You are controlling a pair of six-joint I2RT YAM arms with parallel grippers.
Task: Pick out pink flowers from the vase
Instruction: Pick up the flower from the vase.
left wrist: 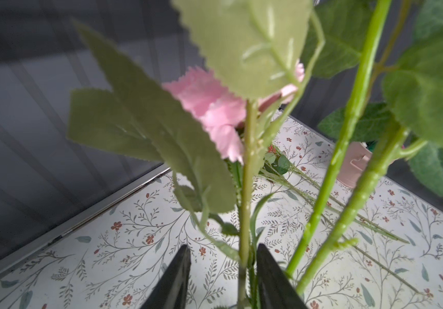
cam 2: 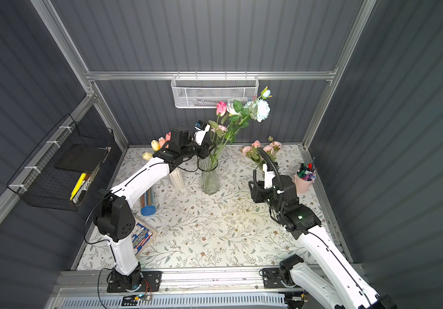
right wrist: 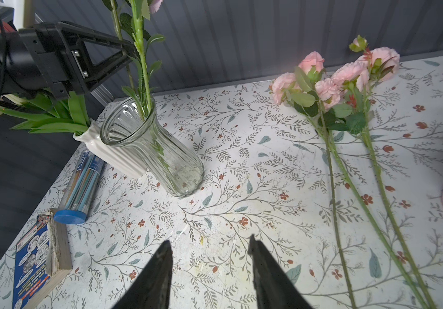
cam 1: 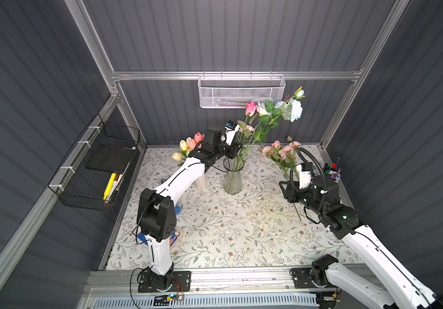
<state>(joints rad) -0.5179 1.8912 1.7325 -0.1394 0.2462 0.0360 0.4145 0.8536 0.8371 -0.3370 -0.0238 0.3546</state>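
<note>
The pink flowers are artificial. I judge them light, with a thin green stem that is stiff enough to lift but can bend, and with cloth petals that crush easily. The best place to take hold seems to be the bare stem just above the vase mouth, not the bloom and not the leaves. The stem looks like smooth plastic, so it may slide in a loose grip.

The left gripper (left wrist: 221, 248) is at this place. Its jaws stand apart with the thin stem of the pale pink bloom (left wrist: 215, 107) between them, close to one finger and not yet clamped. The right gripper (right wrist: 211, 240) hovers over the middle of the table (right wrist: 241, 160), its jaws apart and empty.

The glass vase (cam 1: 233, 176) stands near the far edge of the table. It holds this pale pink bloom, a hot-pink rose (cam 1: 251, 107), and white and pale blue roses (cam 1: 294, 109). The white ribbed vase (right wrist: 113, 152), just beside it toward the left edge, holds yellow tulips (cam 1: 183, 145) and coral-pink tulips (cam 1: 194, 141). Several removed pink flowers (right wrist: 335, 77) lie flat toward the far right corner. A pink cup (cam 2: 304, 179) at the right edge holds markers (cam 2: 306, 170).
</note>
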